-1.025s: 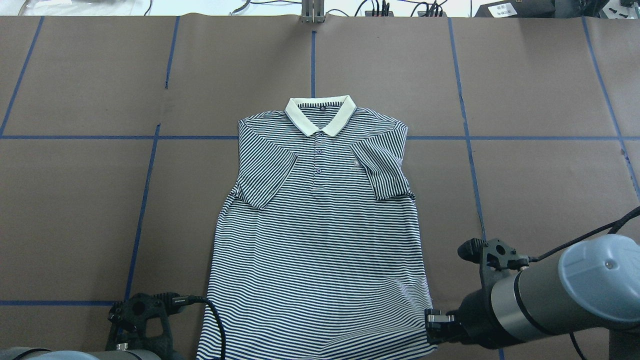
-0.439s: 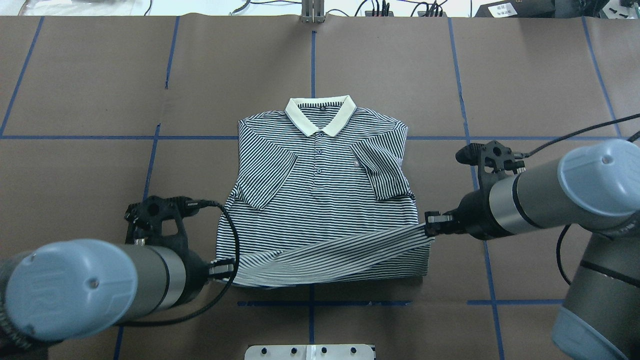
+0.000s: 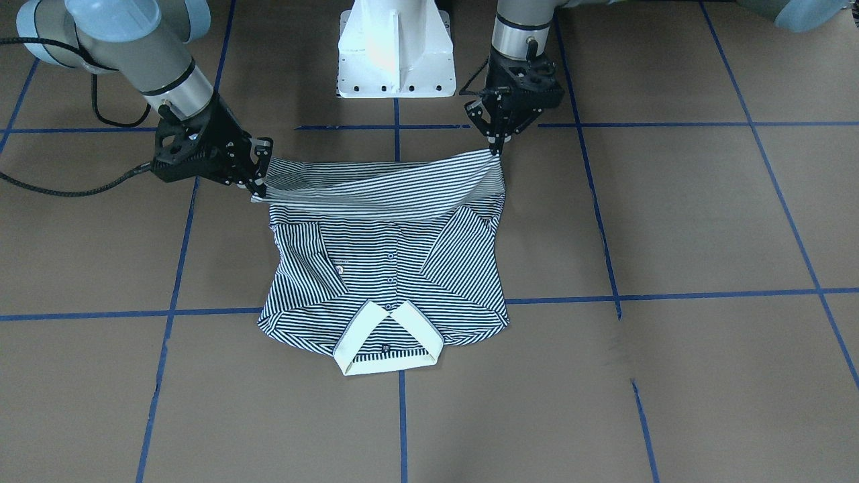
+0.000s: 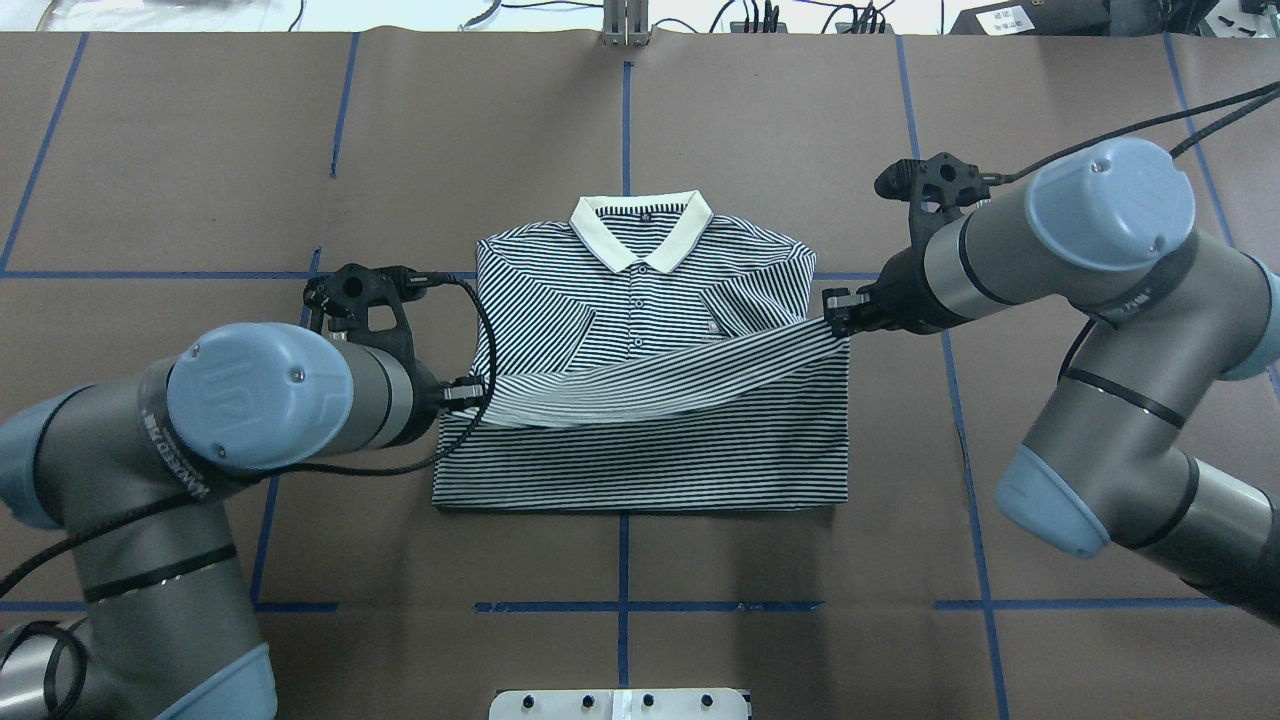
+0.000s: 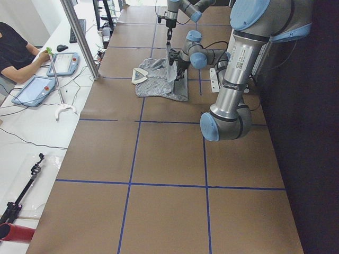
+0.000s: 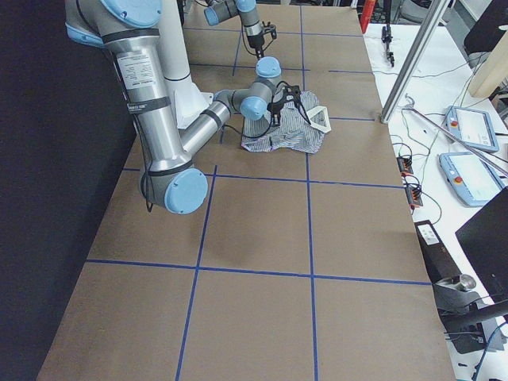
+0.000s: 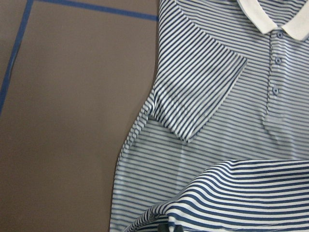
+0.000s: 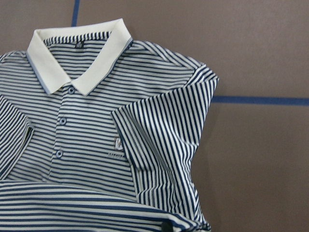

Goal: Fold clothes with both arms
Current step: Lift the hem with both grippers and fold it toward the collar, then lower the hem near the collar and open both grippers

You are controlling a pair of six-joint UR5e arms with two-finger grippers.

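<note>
The striped polo shirt (image 4: 640, 440) lies flat at the table's middle, cream collar (image 4: 641, 230) at the far side, both sleeves folded in. Its bottom hem (image 4: 660, 375) is lifted and stretched over the body between both grippers. My left gripper (image 4: 470, 393) is shut on the hem's left corner. My right gripper (image 4: 838, 306) is shut on the hem's right corner, farther from me than the left. In the front-facing view the shirt (image 3: 389, 268) has its raised hem (image 3: 382, 184) between the right gripper (image 3: 260, 176) and the left gripper (image 3: 498, 146). The wrist views show the shirt's collar (image 8: 77, 53) and left sleeve (image 7: 198, 87).
Brown paper with blue tape lines (image 4: 624, 110) covers the table. The white pedestal base (image 3: 394, 47) stands at the near edge. A metal post (image 4: 624, 22) and cables sit at the far edge. An operator (image 5: 16, 53) with tablets sits beside the table's far side.
Both grippers have carried the hem away from me toward the collar, folding the lower half over the body. The right gripper leads the left.
</note>
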